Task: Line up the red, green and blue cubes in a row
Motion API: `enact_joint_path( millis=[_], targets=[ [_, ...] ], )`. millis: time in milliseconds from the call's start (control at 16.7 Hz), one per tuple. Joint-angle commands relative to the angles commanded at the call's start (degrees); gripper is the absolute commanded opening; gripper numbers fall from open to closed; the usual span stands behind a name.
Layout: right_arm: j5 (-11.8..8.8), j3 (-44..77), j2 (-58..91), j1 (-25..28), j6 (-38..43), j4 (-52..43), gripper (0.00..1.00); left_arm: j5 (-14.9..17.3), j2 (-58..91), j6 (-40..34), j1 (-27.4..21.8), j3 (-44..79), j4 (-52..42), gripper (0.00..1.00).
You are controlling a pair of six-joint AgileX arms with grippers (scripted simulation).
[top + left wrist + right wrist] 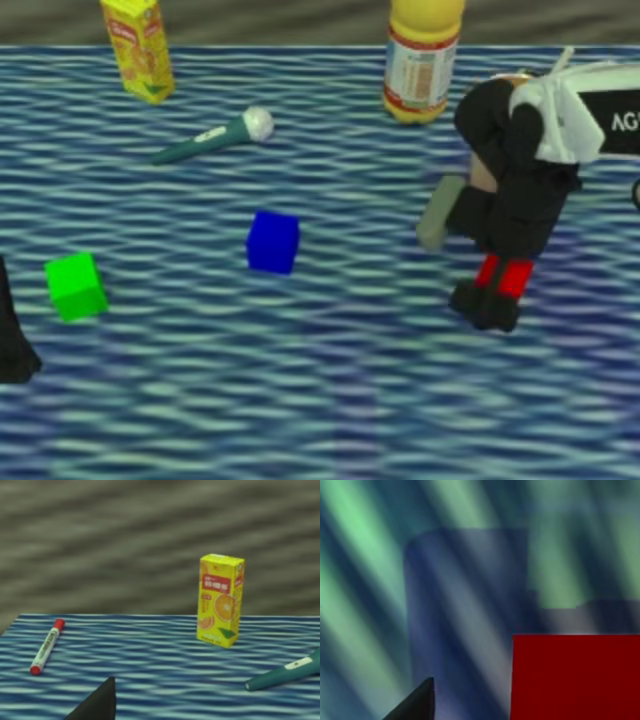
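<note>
Down at the right side of the table, the red cube (502,274) sits loose under the open right gripper (487,304), only slivers of bright red showing past the black arm that covers it from above. In the right wrist view the red cube (575,677) fills the near corner as a flat, plain red face over the rippled blue table (330,400). The blue cube (273,241) stands alone near the middle, deep blue and unmarked, well apart from the red one. The green cube (75,285) lies far to the left, bright green, turned slightly askew. Beyond the blue cube a teal microphone (215,136) lies on its side. A yellow juice carton (138,46) stands at the back left and an orange bottle (423,60) at the back, close to the right arm. The left gripper (14,350) is parked at the left edge just beside the green cube; I cannot tell how its fingers stand. A red-capped marker (46,646) shows only in the left wrist view.
</note>
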Motion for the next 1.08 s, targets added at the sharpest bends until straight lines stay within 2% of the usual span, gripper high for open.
enact_joint_path(
  millis=[360, 1080],
  targets=[
    [0.01, -1.20, 1.04, 0.03, 0.02, 1.93, 1.00, 0.00, 0.00, 0.00, 0.00, 0.00, 0.00, 1.00],
    [0.01, -1.20, 1.04, 0.03, 0.02, 1.93, 0.10, 0.00, 0.00, 0.00, 0.00, 0.00, 0.00, 1.00]
  ],
)
